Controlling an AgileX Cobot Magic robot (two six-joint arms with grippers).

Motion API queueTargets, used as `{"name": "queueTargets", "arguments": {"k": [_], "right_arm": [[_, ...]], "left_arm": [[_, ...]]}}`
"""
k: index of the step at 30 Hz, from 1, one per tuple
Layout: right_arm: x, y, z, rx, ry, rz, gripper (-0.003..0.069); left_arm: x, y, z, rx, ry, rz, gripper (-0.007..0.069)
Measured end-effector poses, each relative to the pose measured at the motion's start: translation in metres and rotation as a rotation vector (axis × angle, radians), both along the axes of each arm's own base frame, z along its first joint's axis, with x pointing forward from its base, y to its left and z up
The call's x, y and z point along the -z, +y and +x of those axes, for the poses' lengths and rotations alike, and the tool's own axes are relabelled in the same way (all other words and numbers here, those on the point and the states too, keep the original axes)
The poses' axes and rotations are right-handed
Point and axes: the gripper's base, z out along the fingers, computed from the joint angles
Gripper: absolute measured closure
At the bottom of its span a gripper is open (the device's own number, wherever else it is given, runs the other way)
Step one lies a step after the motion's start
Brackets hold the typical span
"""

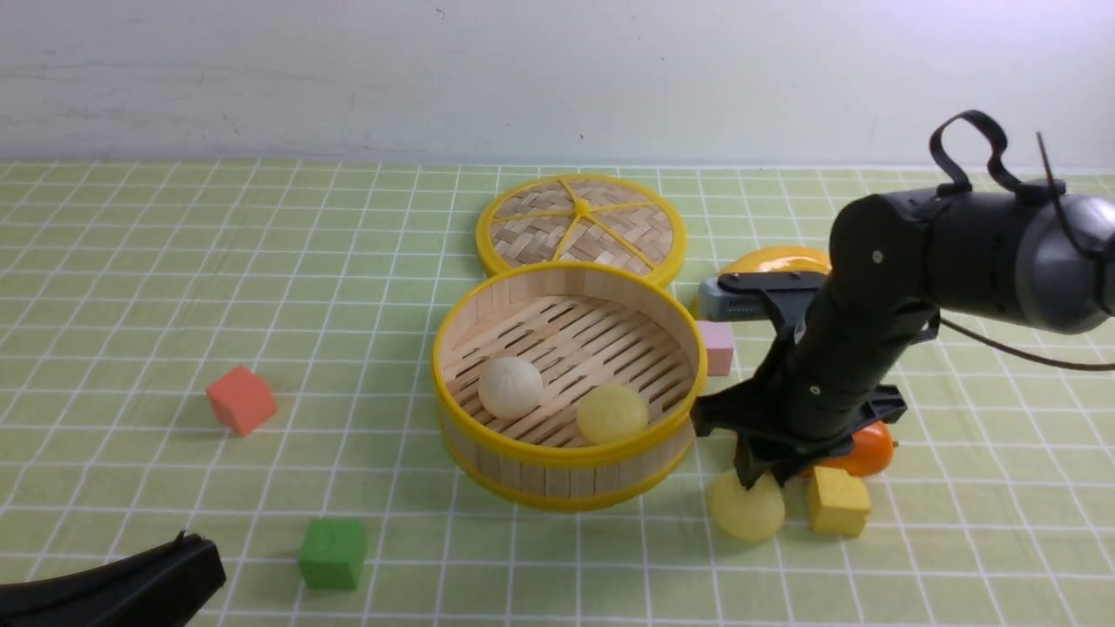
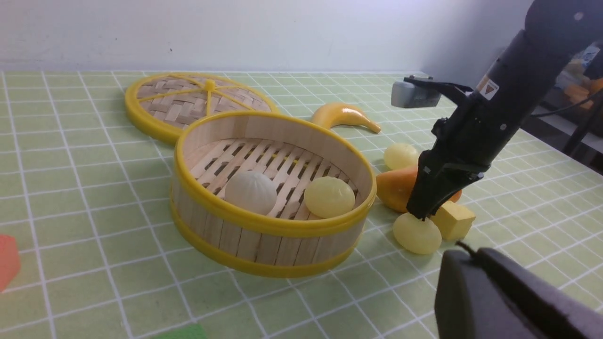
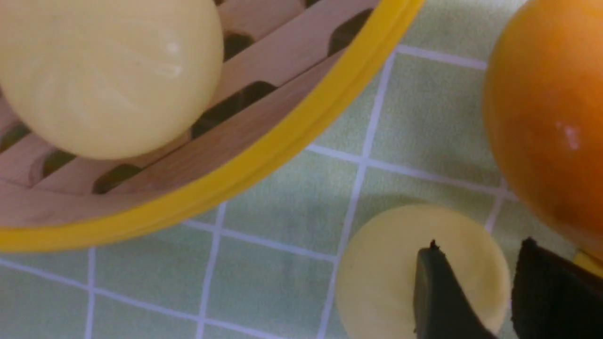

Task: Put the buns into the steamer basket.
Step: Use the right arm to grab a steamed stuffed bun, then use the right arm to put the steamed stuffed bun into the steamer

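Observation:
The steamer basket (image 1: 671, 418) stands mid-table and holds an off-white bun (image 1: 510, 386) and a pale yellow bun (image 1: 611, 414). A third bun (image 1: 745, 507), pale yellow, lies on the cloth right of the basket. My right gripper (image 1: 756, 477) points down just over its top, jaws a narrow gap apart, holding nothing; in the right wrist view (image 3: 478, 263) one finger (image 3: 438, 292) overlaps this bun (image 3: 377, 273). A fourth bun (image 2: 401, 156) lies behind the mango in the left wrist view. My left gripper (image 1: 205, 553) is held high at the near left, shut and empty.
An orange mango (image 1: 871, 448) and a yellow cube (image 1: 838, 502) crowd the right gripper. A pink cube (image 1: 716, 347) and a banana (image 1: 775, 259) lie behind it. The woven lid (image 1: 581, 228) lies behind the basket. A red cube (image 1: 241, 399) and a green cube (image 1: 332, 552) sit left.

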Motion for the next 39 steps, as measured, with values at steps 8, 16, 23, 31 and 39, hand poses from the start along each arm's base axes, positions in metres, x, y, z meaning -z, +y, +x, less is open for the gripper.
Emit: {"name": "queueTargets", "arguments": {"k": [8, 16, 23, 31, 39], "right_arm": [[0.01, 0.002, 0.003, 0.009, 0.013, 0.012, 0.0418], [0.01, 0.003, 0.002, -0.052, 0.014, 0.001, 0.0557], [-0.003, 0.001, -0.005, -0.104, 0.03, -0.008, 0.0659], [-0.066, -0.004, -0.025, -0.109, -0.084, 0.062, 0.0659], [-0.101, 0.018, 0.006, -0.136, -0.267, 0.233, 0.0658]], "left_arm": [[0.0, 0.0, 0.0, 0.0, 0.0, 0.0, 0.0638], [0.0, 0.0, 0.0, 0.0, 0.0, 0.0, 0.0638], [0.0, 0.0, 0.0, 0.0, 0.0, 0.0, 0.0638], [0.0, 0.0, 0.0, 0.0, -0.001, 0.0, 0.0638], [-0.001, 0.0, 0.0, -0.002, -0.007, -0.003, 0.0638]]}}
